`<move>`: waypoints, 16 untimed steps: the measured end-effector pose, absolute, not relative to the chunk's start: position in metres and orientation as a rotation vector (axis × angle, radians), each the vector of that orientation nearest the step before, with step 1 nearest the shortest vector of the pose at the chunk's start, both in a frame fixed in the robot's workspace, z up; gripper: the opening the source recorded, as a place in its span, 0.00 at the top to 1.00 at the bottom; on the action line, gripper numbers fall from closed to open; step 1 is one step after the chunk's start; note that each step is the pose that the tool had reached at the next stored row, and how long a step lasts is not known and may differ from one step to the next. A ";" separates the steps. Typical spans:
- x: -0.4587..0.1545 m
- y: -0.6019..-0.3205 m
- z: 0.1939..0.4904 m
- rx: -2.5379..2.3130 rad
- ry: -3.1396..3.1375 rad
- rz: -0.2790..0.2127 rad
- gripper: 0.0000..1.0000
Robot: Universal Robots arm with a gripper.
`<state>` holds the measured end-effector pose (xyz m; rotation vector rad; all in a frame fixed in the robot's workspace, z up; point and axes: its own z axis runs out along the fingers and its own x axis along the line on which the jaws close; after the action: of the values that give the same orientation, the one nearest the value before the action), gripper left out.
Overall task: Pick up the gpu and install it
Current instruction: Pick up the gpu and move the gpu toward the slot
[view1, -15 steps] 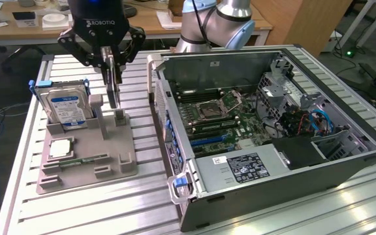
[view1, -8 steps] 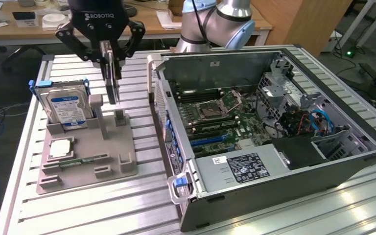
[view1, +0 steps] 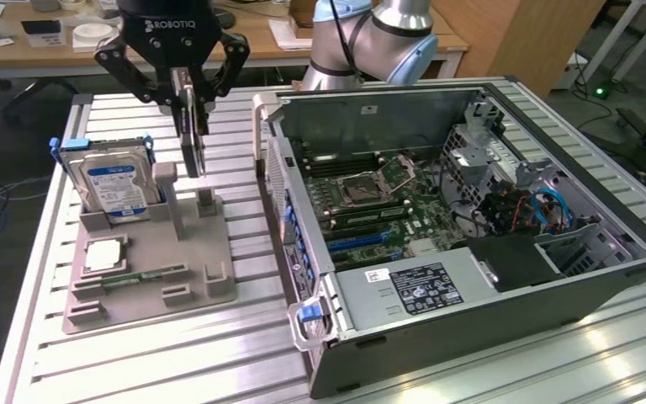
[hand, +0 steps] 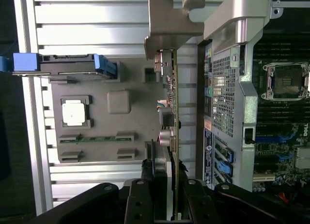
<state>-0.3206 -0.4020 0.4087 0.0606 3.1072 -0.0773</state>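
The gpu [view1: 193, 135] is a thin, flat, dark card seen almost edge-on. It hangs upright straight down from the pincer [view1: 192, 99]. In the wrist view the gpu [hand: 173, 112] shows small parts along its board and a bent silver-grey bracket at the end farthest from the pincer [hand: 169, 200].

The pincer's black fingers [view1: 177, 88] are drawn in to a narrow gap and clamp the card's upper edge from both faces.

Directly below the pincer, the card's lower edge hangs just above an upright post of a grey holder tray [view1: 144, 286]. Below the pincer and toward the exterior view's left, a hard drive [view1: 115, 181] with a blue label stands in that tray. A square processor [view1: 104, 252] and a narrow green memory stick [view1: 138, 276] lie flat farther down.

Toward the exterior view's right of the pincer lies an open computer case [view1: 592, 286], its motherboard exposed. Everything rests on a ribbed aluminium tabletop [view1: 245, 362]. Behind the pincer stand a wooden desk [view1: 31, 52] and the arm's [view1: 385, 34] grey-and-blue joints.
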 end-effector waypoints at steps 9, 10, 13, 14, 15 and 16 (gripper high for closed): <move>-0.314 -0.402 0.409 0.061 3.107 -0.077 0.72; -0.314 -0.402 0.409 0.061 3.107 -0.077 0.72; -0.311 -0.402 0.409 0.061 3.107 -0.077 0.72; -0.311 -0.402 0.409 0.061 3.107 -0.077 0.72; -0.310 -0.402 0.409 0.061 3.107 -0.077 0.72; -0.309 -0.402 0.409 0.061 3.107 -0.077 0.72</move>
<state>-0.3095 -0.4020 0.4086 0.0606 3.1071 -0.0773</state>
